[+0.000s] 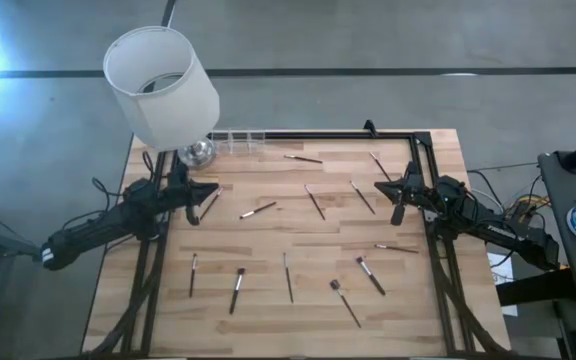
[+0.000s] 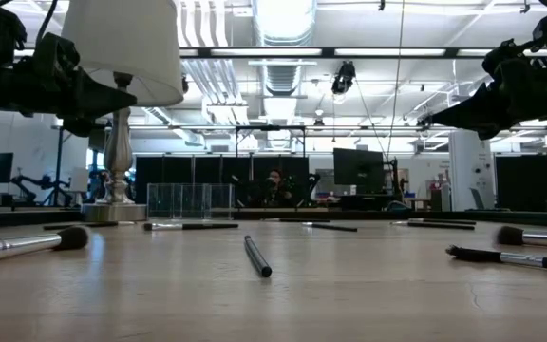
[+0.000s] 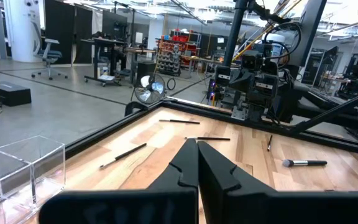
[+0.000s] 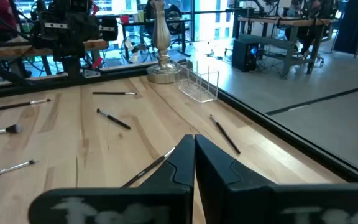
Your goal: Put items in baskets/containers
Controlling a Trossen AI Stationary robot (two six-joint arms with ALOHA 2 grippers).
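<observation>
Overhead layout of a wooden table (image 1: 298, 250) bearing scattered makeup brushes, with both arms raised clear of its surface.

Nearest the front edge lies a row of brushes: a short one at the left (image 1: 193, 274), a second beside it (image 1: 237, 289), a thin one near the middle (image 1: 288, 277), and two bristle-tipped ones toward the right (image 1: 345, 302) (image 1: 371, 275). In the low view one dark handle (image 2: 257, 256) lies end-on in the foreground, with a silver-ferruled brush (image 2: 27, 244) at one side and two more (image 2: 516, 256) at the other.

Mid-table, the left gripper (image 1: 214, 189) hangs above the left rail, arm reaching in from the left edge, its fingers pressed together and holding nothing; the left wrist view shows the two dark fingers (image 3: 185, 165) meeting at their tips. The right gripper (image 1: 380, 187) mirrors it above the right rail, likewise closed and empty, fingers (image 4: 182, 155) touching. Between the two grippers lie further brushes, among them one near the centre left (image 1: 258, 210), one at centre (image 1: 314, 201) and one right of centre (image 1: 362, 197); another (image 1: 396, 248) lies near the right rail.

At the far edge, the clear plastic holder (image 1: 236, 140) stands just beside the silver base (image 1: 196, 152) of a lamp with a white shade (image 1: 161, 85). Its side-by-side compartments (image 4: 199, 85) are empty. One brush (image 1: 303, 158) lies near it, to its right, and another (image 1: 379, 165) sits toward the far right corner.
</observation>
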